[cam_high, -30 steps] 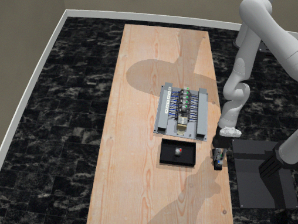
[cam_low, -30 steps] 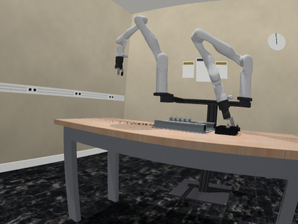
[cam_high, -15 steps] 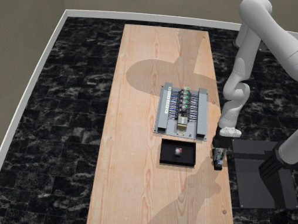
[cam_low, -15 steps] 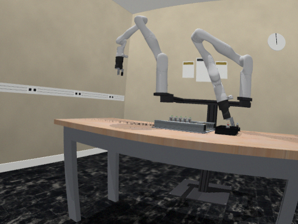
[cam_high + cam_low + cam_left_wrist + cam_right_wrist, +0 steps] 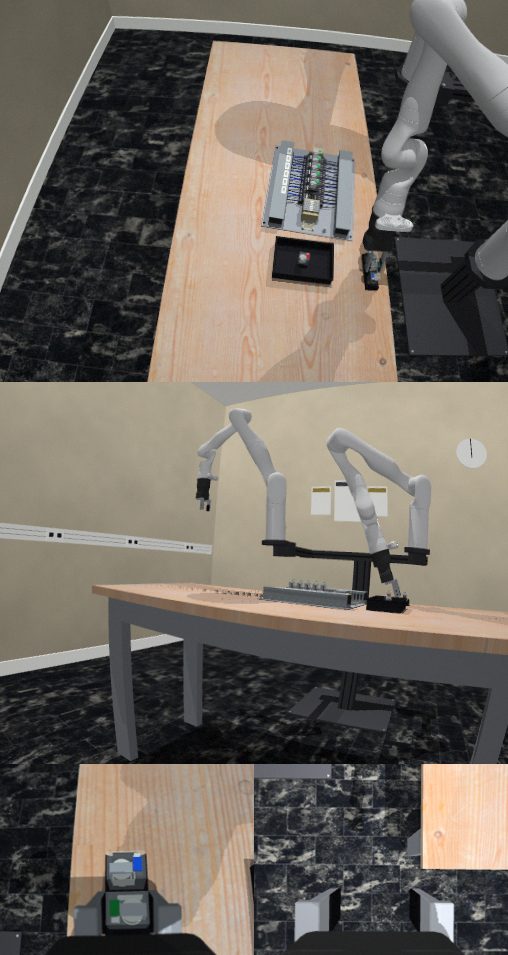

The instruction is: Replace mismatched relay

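The green-buttoned spare (image 5: 378, 263) (image 5: 127, 911) sits in the rack (image 5: 371, 286) (image 5: 126, 888), clamped by the left gripper (image 5: 376, 262) (image 5: 391, 588) (image 5: 127, 905), presumably because its button matches the panel's greens. The right gripper (image 5: 205, 505) (image 5: 375, 903), spread wide, hangs well apart, apparently unneeded.

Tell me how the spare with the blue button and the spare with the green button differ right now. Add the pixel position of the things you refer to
The green-button spare (image 5: 128, 910) sits between the closed left gripper's fingers, while the blue-button spare (image 5: 125, 870) has no fingers around it. In the left wrist view, the green spare's button is toward the picture's left, the blue spare's toward its right. The green spare matches the green-topped relays in the panel; the blue spare does not. Both have grey-and-clear tops and sit next to each other.
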You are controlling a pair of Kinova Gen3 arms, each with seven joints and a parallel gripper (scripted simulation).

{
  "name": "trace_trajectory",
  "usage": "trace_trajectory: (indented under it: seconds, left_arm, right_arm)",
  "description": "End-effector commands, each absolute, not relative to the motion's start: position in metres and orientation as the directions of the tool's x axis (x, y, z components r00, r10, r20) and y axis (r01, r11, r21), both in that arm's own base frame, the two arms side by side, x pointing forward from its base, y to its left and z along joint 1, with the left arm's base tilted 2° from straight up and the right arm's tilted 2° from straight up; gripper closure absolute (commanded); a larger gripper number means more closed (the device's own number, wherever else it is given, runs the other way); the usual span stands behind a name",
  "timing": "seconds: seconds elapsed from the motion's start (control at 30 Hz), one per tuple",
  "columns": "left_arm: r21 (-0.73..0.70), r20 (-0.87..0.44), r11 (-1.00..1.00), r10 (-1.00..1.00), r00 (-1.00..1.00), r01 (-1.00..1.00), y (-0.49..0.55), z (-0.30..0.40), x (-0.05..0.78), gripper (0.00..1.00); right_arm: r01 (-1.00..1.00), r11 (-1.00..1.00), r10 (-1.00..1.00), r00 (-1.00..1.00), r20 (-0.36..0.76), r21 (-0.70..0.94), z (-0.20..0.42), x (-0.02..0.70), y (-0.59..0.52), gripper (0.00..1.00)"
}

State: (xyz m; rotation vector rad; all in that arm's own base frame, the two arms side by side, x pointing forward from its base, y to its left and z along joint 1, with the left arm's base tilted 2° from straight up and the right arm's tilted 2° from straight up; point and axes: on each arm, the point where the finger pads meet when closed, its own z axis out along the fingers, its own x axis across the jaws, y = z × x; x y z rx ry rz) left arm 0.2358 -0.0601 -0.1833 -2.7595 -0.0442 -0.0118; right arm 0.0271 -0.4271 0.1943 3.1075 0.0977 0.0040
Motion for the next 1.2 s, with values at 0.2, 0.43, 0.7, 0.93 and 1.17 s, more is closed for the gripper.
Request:
trace_trajectory:
  seconds: [0.2, 0.43, 0.7, 0.93, 1.17]
  left_arm:
    - [-0.372, 0.015, -0.928, 0.029, 0.999, 0.033, -0.061, -0.173, 0.236, 1.00]
    - [-0.372, 0.015, -0.928, 0.029, 0.999, 0.033, -0.061, -0.165, 0.236, 1.00]
    - [-0.372, 0.015, -0.928, 0.029, 0.999, 0.033, -0.061, -0.154, 0.236, 1.00]
    - [-0.372, 0.015, -0.928, 0.029, 0.999, 0.033, -0.062, -0.148, 0.236, 1.00]
    - [-0.372, 0.015, -0.928, 0.029, 0.999, 0.033, -0.062, -0.139, 0.236, 1.00]
  right_arm:
    - [0.063, -0.997, 0.063, 0.998, 0.002, 0.034, 0.195, 0.027, -0.428, 0.00]
    - [0.063, -0.997, 0.063, 0.998, 0.002, 0.034, 0.195, 0.027, -0.428, 0.00]
    - [0.063, -0.997, 0.063, 0.998, 0.002, 0.034, 0.195, 0.027, -0.428, 0.00]
    - [0.063, -0.997, 0.063, 0.998, 0.002, 0.034, 0.195, 0.027, -0.428, 0.00]
    - [0.063, -0.997, 0.063, 0.998, 0.002, 0.034, 0.195, 0.027, -0.428, 0.00]
